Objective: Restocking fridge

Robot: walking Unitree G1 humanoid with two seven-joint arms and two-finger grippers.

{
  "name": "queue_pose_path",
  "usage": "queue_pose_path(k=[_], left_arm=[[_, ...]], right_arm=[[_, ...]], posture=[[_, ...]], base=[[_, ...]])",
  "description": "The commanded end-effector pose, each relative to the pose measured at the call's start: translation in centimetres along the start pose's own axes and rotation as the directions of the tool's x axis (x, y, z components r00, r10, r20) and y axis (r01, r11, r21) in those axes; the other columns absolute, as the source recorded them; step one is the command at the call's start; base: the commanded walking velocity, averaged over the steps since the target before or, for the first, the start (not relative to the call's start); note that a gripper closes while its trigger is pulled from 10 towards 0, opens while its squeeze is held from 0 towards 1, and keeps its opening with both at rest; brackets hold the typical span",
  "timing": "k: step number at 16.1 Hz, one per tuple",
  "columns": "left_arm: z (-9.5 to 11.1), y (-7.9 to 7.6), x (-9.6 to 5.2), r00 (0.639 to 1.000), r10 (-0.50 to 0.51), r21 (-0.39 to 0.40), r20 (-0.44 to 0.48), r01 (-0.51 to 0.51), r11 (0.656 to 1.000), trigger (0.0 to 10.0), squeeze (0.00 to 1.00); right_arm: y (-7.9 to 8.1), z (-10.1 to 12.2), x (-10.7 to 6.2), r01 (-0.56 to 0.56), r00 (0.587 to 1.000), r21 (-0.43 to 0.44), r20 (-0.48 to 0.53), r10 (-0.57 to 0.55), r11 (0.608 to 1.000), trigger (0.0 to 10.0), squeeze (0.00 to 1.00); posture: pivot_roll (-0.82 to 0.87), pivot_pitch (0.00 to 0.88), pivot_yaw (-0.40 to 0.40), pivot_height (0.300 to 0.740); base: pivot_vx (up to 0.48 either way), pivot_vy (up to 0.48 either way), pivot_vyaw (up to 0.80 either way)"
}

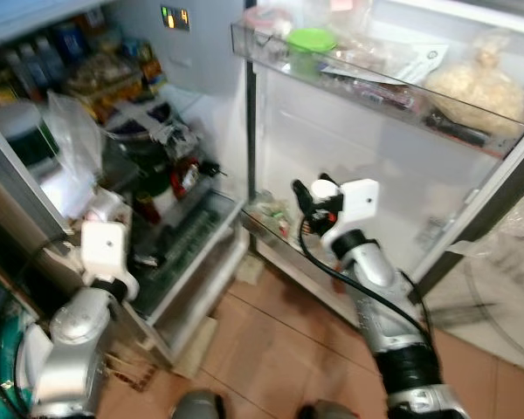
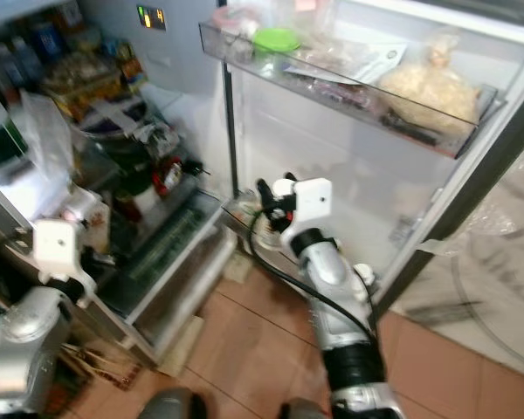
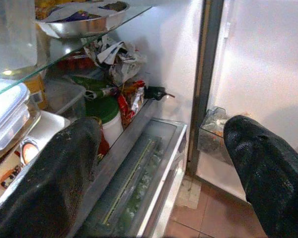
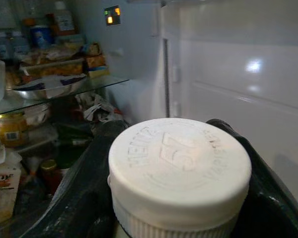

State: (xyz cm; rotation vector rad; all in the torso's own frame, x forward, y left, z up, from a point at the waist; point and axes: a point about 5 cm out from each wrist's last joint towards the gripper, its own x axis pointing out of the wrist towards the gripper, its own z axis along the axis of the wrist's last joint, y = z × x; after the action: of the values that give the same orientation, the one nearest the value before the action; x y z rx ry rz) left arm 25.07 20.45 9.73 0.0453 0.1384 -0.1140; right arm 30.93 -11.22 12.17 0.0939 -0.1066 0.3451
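Closest to the right wrist camera sits a white bottle cap (image 4: 180, 171), embossed with lettering, clamped between the right gripper's (image 1: 307, 202) two black fingers (image 4: 97, 163), so the bottle is held with its cap facing that camera. That right arm reaches up and forward from the tiled floor (image 1: 279, 349), its wrist just in front of the low door shelf (image 1: 275, 220). On the other side, the left gripper (image 3: 159, 163) is spread wide with nothing between its fingers, raised before the crowded glass shelves (image 3: 64, 59) and the vegetable drawer (image 3: 144, 173). Higher on the door, a clear rack (image 1: 375, 78) holds bags and a green lid (image 1: 312, 39).
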Motion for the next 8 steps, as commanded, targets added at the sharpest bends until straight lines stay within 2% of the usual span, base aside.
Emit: queue_pose_path(k=[1, 8], left_arm=[[0.07, -0.16, 0.15, 1.000, -0.006, 0.003, 0.008, 0.006, 1.000, 10.0, 0.00], [0.11, -0.40, 0.23, 1.000, -0.014, -0.008, 0.024, 0.014, 1.000, 10.0, 0.00]], right_arm=[[-0.20, 0.91, 0.17, 0.002, 0.999, -0.013, 0.037, -0.001, 1.000, 10.0, 0.00], [0.25, 0.73, 0.17, -0.041, 0.999, -0.011, 0.030, 0.041, 0.999, 10.0, 0.00]], posture=[[0.09, 0.036, 0.006, 0.740], [0.09, 0.037, 0.003, 0.740]], base=[[0.000, 0.000, 0.00], [0.376, 0.000, 0.00]])
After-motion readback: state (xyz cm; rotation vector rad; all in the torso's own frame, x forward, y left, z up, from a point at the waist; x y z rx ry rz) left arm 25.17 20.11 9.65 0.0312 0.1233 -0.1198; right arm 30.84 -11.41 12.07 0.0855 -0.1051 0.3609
